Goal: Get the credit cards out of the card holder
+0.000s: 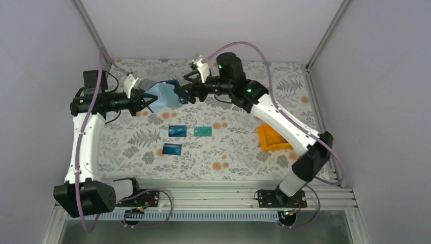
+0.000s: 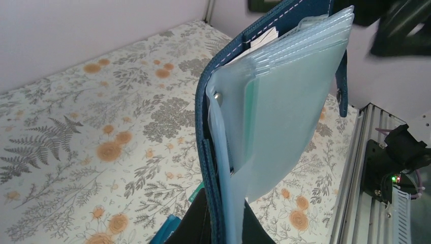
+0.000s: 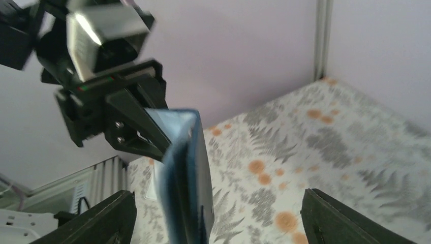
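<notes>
The left gripper (image 1: 146,101) is clamped on the bottom edge of the flat blue card holder (image 1: 163,95), a wallet with a dark navy outside and pale, clear plastic sleeves inside. It holds the wallet up above the far part of the flower-patterned table (image 1: 244,157), probably so that the pockets face the other arm and a card can be drawn out sideways. In the left wrist view the sleeves fan away from the spine and hang loose. One has a greenish tint and a scrap of white shows in a pocket near the top, but whether a card remains inside cannot be told.

The right gripper (image 1: 182,95) sits at the holder's free edge with its jaws wide apart. In its own wrist view the two dark fingers (image 3: 101,218) stand to either side of the wallet's edge and grip nothing. This looks like the pause between one pull and the next.

Three cards lie flat on the table below and nearer the bases, well apart from the holder: a thin blue plastic card (image 1: 178,130), a teal-green card (image 1: 203,131) just beside it, and a second blue card (image 1: 172,149) closer in. No red card is visible in any view. An orange plastic bin (image 1: 271,137) sits under the right arm, off to the side
</notes>
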Available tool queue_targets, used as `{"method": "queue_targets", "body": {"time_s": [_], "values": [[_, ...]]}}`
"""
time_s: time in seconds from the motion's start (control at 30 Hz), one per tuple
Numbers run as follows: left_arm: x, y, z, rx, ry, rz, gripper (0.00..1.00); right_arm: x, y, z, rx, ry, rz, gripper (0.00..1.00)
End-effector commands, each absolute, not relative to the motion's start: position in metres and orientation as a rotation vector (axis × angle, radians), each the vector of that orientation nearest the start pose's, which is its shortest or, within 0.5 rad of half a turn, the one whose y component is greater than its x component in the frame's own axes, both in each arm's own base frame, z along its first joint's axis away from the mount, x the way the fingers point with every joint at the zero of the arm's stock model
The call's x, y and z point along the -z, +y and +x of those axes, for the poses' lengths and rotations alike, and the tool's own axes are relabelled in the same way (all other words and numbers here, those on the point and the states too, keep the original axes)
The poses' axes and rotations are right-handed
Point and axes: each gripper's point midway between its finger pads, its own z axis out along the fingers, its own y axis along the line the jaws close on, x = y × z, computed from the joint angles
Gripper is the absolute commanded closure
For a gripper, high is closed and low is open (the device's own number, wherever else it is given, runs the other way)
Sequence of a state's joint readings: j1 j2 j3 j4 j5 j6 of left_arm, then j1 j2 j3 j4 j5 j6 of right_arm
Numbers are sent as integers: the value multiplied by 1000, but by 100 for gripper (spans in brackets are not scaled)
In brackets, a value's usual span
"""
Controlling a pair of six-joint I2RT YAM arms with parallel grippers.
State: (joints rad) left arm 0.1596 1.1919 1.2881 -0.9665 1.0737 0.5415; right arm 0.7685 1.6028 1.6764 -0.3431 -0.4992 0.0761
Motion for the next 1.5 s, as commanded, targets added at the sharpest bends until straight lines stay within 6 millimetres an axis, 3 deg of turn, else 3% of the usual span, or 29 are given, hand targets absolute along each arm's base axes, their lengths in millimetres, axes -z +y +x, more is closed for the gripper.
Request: {"method": "queue_targets", "body": {"time_s": [0.0, 0.1, 0.27, 0.37, 0.47, 0.6, 0.7, 0.87, 0.9, 1.0, 1.1, 1.2, 1.27, 1.37, 1.47], "values": [[-336, -112, 274, 866, 1822, 855, 98, -358, 417, 280, -1153, 1762, -1108, 19], [-334, -111, 275, 861, 1828, 852, 98, -344, 423, 280, -1146, 1784, -1139, 26], [-337, -114, 270, 888, 1805, 875, 97, -325, 423, 299, -1070, 1866, -1067, 62], [-341, -119, 261, 920, 1766, 912, 98, -323, 426, 297, -1095, 1853, -1092, 78], [-348, -125, 248, 969, 1701, 964, 98, -327, 428, 285, -1195, 1800, -1160, 80], [-350, -128, 243, 991, 1671, 983, 98, -330, 433, 277, -1255, 1758, -1220, 69], [-349, -128, 242, 1000, 1669, 981, 98, -331, 435, 277, -1264, 1751, -1218, 68], [-350, -129, 240, 1013, 1656, 986, 98, -335, 440, 277, -1296, 1743, -1223, 92], [-350, -129, 240, 1012, 1656, 986, 95, -335, 440, 276, -1310, 1742, -1226, 95], [-351, -130, 239, 1017, 1647, 989, 61, -337, 440, 275, -1321, 1744, -1223, 96], [-355, -131, 236, 1033, 1619, 1000, 36, -341, 438, 272, -1318, 1731, -1219, 96], [-354, -131, 240, 1049, 1621, 981, 29, -341, 442, 259, -1349, 1710, -1269, 96], [-349, -129, 248, 1045, 1659, 952, 32, -343, 448, 246, -1360, 1669, -1333, 96], [-341, -125, 257, 1006, 1715, 920, 45, -350, 451, 225, -1385, 1593, -1409, 96], [-339, -123, 260, 981, 1737, 913, 88, -359, 444, 220, -1381, 1541, -1417, 96]]}}
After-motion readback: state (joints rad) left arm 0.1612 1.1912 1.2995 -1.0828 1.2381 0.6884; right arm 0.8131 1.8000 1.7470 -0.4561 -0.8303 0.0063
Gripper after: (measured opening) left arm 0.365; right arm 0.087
